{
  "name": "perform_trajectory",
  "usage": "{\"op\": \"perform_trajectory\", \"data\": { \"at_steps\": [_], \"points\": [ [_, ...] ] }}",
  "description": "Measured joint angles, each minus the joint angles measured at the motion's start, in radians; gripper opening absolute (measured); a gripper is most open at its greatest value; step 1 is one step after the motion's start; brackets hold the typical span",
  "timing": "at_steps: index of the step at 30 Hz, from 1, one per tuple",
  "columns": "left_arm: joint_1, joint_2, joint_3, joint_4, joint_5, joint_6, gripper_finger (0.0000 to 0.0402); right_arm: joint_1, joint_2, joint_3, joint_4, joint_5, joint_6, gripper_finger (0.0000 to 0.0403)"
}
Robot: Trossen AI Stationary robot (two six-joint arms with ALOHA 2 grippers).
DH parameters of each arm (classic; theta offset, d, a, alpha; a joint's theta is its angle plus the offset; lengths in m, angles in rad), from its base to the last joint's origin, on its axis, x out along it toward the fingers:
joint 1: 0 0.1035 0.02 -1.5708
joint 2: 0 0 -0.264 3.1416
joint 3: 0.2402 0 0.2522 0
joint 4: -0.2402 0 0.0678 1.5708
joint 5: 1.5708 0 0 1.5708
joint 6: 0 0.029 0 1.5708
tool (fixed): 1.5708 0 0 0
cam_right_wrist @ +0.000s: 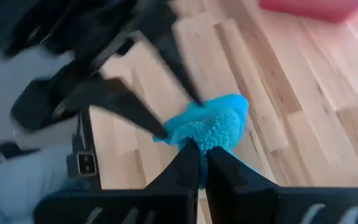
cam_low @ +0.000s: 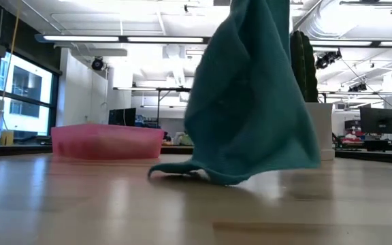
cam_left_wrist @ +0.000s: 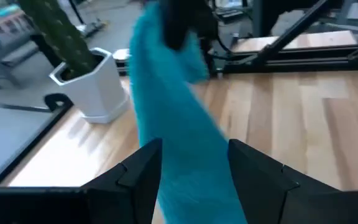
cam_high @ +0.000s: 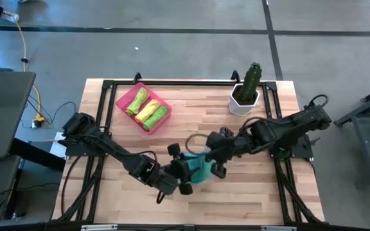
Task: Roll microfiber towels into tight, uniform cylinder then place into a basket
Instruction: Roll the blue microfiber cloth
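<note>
I had the right gripper (cam_right_wrist: 197, 149) pinched tight on the upper edge of the teal towel (cam_low: 250, 102), its two fingers pressed together on the cloth in the right wrist view. The towel hung down from that grip, and in the low view its bottom hem touched the wooden table (cam_low: 196, 211) and curled out to the left. My left gripper (cam_left_wrist: 194, 168) sat just beside the towel on its left, near the middle of the table toward the near edge, with its fingers (cam_left_wrist: 138, 174) spread apart and the teal cloth passing between them; I could not tell whether either finger touched it. From above, both arms met over the towel (cam_high: 201, 168), the left arm reaching in from the left and the right arm from the right. The pink basket (cam_high: 122, 101) stood well apart at the far left of the table, and in it lay three rolled towels side by side: a lime green roll (cam_high: 135, 101), a yellow roll (cam_high: 146, 110) and another green roll (cam_high: 157, 116). A cactus in a white pot (cam_high: 244, 99) stood at the far right.
</note>
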Motion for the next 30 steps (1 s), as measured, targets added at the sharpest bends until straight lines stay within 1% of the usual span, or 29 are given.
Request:
{"op": "perform_trajectory", "data": {
  "at_steps": [3, 6, 10, 12, 15, 20, 23, 26, 30],
  "points": [
    [0.001, 0.013, -0.001, -0.005, -0.059, -0.01, 0.0172, -0.031, 0.0, 0.02, -0.035, -0.012, 0.062, 0.0002],
    [0.008, 0.025, 0.0, 0.034, -0.088, -0.019, 0.0172, -0.067, 0.0, 0.023, -0.056, -0.036, 0.093, 0.0002],
    [0.013, 0.037, 0.002, 0.082, -0.154, 0.03, 0.0172, -0.108, 0.001, 0.021, -0.066, -0.081, 0.1, 0.0002],
    [0.019, 0.043, 0.0, 0.072, -0.183, 0.042, 0.0172, -0.118, 0.001, 0.02, -0.06, -0.09, 0.1, 0.0002],
    [0.037, 0.051, 0.0, 0.083, -0.167, 0.029, 0.0172, -0.128, 0.001, 0.02, -0.051, -0.097, 0.1, 0.0002],
    [0.067, 0.053, 0.0, 0.082, -0.168, -0.025, 0.0172, -0.145, 0.001, 0.02, -0.051, -0.098, 0.096, 0.0002],
    [0.081, 0.053, 0.0, 0.078, -0.174, -0.031, 0.0172, -0.151, 0.001, 0.02, -0.05, -0.097, 0.092, 0.0002],
    [0.091, 0.053, 0.0, 0.033, -0.183, -0.066, 0.0172, -0.149, 0.001, 0.02, -0.05, -0.097, 0.092, 0.0002],
    [0.095, 0.053, 0.0, -0.085, -0.203, -0.147, 0.0172, -0.147, 0.001, 0.019, -0.052, -0.097, 0.073, 0.0002]
  ]
}}
